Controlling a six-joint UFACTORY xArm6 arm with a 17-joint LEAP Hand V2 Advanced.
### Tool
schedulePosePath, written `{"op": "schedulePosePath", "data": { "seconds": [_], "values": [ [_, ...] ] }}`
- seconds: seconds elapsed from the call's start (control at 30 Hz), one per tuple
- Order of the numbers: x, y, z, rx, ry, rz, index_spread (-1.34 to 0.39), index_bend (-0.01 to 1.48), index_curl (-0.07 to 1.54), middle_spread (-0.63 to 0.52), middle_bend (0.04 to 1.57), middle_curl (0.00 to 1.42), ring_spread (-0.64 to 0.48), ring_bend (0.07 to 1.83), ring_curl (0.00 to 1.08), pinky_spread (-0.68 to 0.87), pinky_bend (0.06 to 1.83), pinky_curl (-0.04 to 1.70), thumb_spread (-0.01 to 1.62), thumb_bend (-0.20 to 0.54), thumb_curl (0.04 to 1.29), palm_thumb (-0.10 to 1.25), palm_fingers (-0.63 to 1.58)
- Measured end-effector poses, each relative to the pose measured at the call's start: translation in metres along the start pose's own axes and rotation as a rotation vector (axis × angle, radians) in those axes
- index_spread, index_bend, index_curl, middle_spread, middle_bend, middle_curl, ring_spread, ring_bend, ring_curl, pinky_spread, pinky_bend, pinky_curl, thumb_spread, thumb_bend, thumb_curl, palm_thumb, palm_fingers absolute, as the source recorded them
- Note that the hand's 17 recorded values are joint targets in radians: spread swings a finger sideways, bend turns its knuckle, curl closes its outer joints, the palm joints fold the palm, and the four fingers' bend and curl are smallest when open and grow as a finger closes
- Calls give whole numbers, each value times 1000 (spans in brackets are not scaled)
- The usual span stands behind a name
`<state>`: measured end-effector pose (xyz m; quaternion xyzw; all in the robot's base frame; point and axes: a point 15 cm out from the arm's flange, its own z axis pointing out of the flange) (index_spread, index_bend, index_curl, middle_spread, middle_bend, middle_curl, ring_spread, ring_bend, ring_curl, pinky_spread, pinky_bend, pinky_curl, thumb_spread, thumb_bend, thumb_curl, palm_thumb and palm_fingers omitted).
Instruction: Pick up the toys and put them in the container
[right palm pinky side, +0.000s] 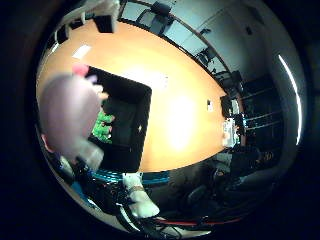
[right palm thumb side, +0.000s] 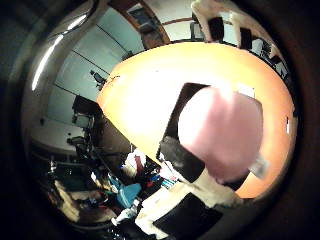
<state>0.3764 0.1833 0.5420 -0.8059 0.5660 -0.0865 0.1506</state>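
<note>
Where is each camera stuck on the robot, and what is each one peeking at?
Little finger side palm view: sits on the palm's little-finger edge, looks past a close pink toy at the black container holding a green toy on the orange table; white hand parts show at the edge.
Thumb side palm view: sits on the palm's thumb edge, facing the same pink toy up close, with white and black fingers beside it.
Both share the pink toy, container and table.

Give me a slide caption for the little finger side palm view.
Pink toy close to the palm above the black container holding a green toy.
</note>
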Motion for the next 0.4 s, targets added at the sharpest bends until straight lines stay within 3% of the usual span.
{"op": "schedulePosePath", "data": {
  "seconds": [0.17, 0.4],
  "values": [
    [0, 2, -3, 0, -3, -1, -459, 220, 470, -63, 388, 422, 180, 650, 330, 543, 632, 612, 1201, -18, 273, 492, 201],
    [17, 31, -11, -71, 13, 33, -481, 283, 435, -85, 364, 378, 176, 498, 242, 553, 379, 463, 1194, -18, 266, 491, 302]
  ]
}}
